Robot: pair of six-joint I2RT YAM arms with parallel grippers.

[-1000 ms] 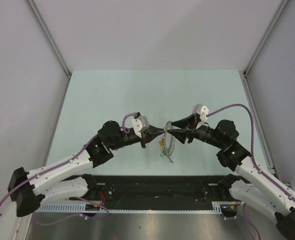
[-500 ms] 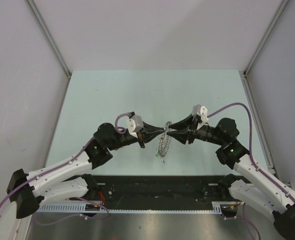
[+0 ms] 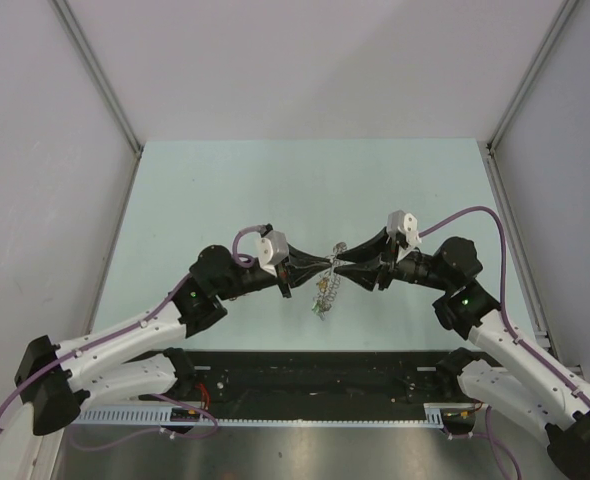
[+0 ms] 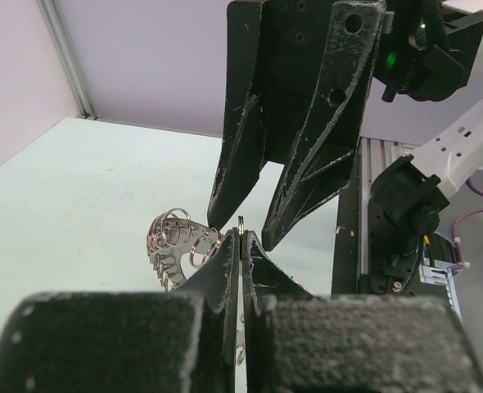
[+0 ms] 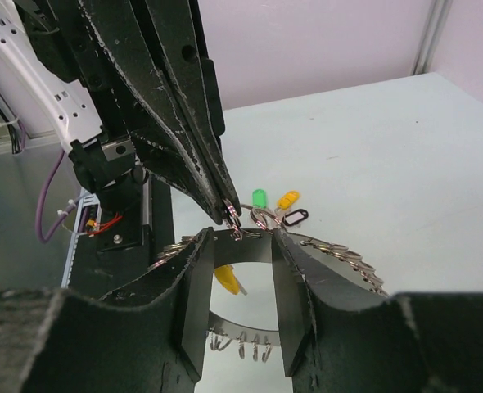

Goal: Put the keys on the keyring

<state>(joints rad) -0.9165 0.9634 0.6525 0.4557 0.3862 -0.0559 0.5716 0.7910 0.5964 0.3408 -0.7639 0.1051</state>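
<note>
Well, everything turns on the meeting point above the middle of the desk point(image 3: 225, 190), where the two arms come nose to nose along one left-to-right line. The left tool point(image 4: 240, 239) has its fingers pressed together on a small ring point(image 4: 240, 219). The ring is held upright and edge-on to that wrist's camera, so its plane runs along the tool's long axis, straight at the right tool point(image 5: 240, 246). That one stands apart, a finger on either side of the ring and of the left fingertips, gripping nothing. The keyring point(image 4: 174, 233), a curved string of metal loops, hangs below this point towards the desk. Of the keys, a green key point(image 5: 259, 197) and a yellow key point(image 5: 288, 199) show just beyond the pinched ring in the right wrist view, held by neither tool. Whether they are threaded on I cannot tell. So the ring lies dead ahead of the right tool, between its fingers, and closing there looks like the next call.
</note>
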